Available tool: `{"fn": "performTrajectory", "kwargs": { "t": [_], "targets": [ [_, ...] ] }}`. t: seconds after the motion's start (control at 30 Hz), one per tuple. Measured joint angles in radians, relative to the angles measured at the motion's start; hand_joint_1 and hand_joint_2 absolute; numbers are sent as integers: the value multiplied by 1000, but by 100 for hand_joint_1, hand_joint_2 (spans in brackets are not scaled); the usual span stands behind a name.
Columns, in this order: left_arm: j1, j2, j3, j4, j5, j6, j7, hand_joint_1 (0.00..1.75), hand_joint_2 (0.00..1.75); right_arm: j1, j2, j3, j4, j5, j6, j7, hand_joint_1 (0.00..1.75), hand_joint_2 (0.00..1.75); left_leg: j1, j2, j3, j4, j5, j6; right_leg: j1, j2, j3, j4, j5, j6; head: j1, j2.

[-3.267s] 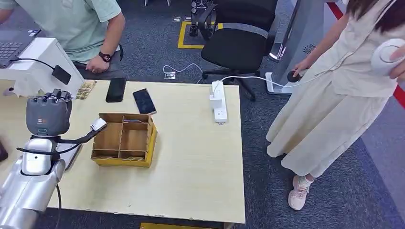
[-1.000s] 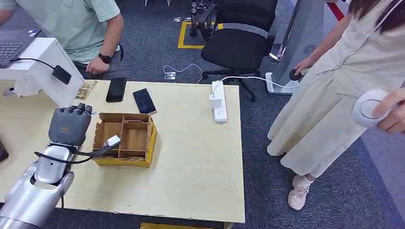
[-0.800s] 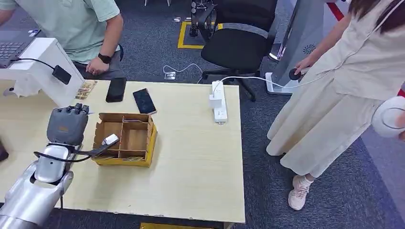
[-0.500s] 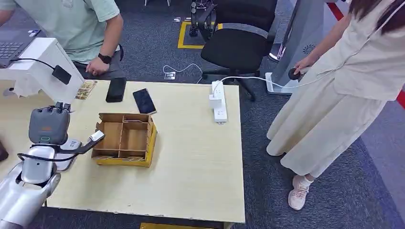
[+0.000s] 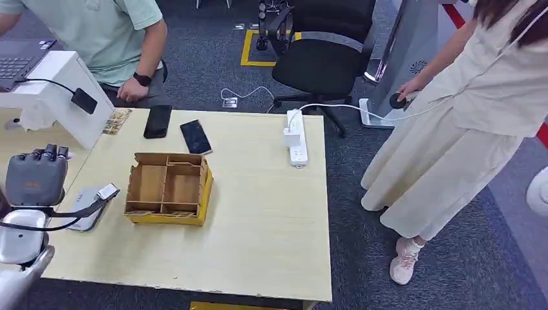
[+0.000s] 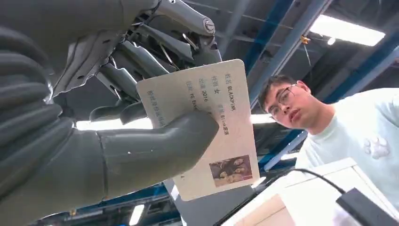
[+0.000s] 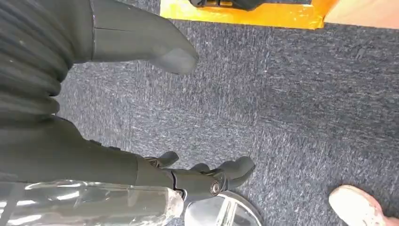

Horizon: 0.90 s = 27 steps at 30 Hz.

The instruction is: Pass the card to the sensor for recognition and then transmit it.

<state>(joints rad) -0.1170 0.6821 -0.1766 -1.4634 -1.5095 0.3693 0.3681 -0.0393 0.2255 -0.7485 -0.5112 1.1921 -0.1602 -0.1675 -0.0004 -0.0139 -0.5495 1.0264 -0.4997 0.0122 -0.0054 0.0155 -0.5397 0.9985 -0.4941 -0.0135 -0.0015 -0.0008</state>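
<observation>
1. The left hand [image 5: 35, 177] was seen raised at the near left corner of the table [image 5: 258, 226], its back turned to the head camera and its fingers curled upward.
2. The card [image 6: 207, 127] was pinched in that hand, pressed between the thick thumb [image 6: 155, 150] on its printed face and the darker fingers [image 6: 141, 61] behind it, as shown in the left wrist view.
3. Printed lines of text and a small photograph were visible on the card's face; the text was too small to be read with certainty.
4. A flat grey sensor pad [image 5: 87, 200] lay on the table just beside the left hand, on the side toward the cardboard box.
5. The cardboard box [image 5: 169, 188], divided into compartments, stood beyond the pad, further from the hand.
6. A white stand [image 5: 61, 90] with a small black unit on a cable was placed just ahead of the hand.
7. Two dark phones [image 5: 157, 121] lay well beyond the hand, near the far edge of the table.
8. A seated person in a pale green shirt [image 5: 103, 32] was pictured across the table from the hand; a second person in a cream dress [image 5: 465, 116] stood well away to the other side.
9. The right hand [image 7: 141, 103] was shown above grey carpet, its fingers apart and nothing held in it.
</observation>
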Motion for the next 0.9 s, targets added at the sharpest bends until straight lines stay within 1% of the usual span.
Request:
{"fn": "performTrajectory", "kwargs": {
  "t": [0.13, 0.33, 0.6, 0.67, 0.77, 0.9],
  "targets": [
    [9, 0, 2, -1, 0, 2, 1, 175, 175, 0, 2, -7, -5, 11, 3, -1, 0, 175, 0, 0, 0, 0, 0, 0, 0, 0, 0, 0, 0, 0, 0, 0],
    [8, 1, -10, 8, 0, -14, 2, 175, 175, -1, 9, -23, -11, 23, 6, -2, 0, 175, 0, 0, 0, 0, 0, 0, 0, 0, 0, 0, 0, 0, 0, 0],
    [-17, 3, -48, 45, 0, -36, -6, 175, 175, -4, 14, -32, -16, 38, 8, -3, 0, 175, 0, 0, 0, 0, 0, 0, 0, 0, 0, 0, 0, 0, 0, 0],
    [-25, 2, -55, 60, 0, -47, -22, 175, 175, -4, 16, -36, -19, 42, 10, -3, 0, 175, 0, 0, 0, 0, 0, 0, 0, 0, 0, 0, 0, 0, 0, 0],
    [-43, 2, -83, 87, 0, -71, -26, 175, 175, -4, 18, -46, -25, 53, 17, -3, 0, 175, 0, 0, 0, 0, 0, 0, 0, 0, 0, 0, 0, 0, 0, 0],
    [-49, 6, -128, 139, 0, -69, 22, 175, 175, -3, 22, -58, -34, 65, 21, -3, 0, 175, 0, 1, 0, 0, 0, 0, 0, 1, 0, 0, 0, 0, 0, 0]
  ]
}}
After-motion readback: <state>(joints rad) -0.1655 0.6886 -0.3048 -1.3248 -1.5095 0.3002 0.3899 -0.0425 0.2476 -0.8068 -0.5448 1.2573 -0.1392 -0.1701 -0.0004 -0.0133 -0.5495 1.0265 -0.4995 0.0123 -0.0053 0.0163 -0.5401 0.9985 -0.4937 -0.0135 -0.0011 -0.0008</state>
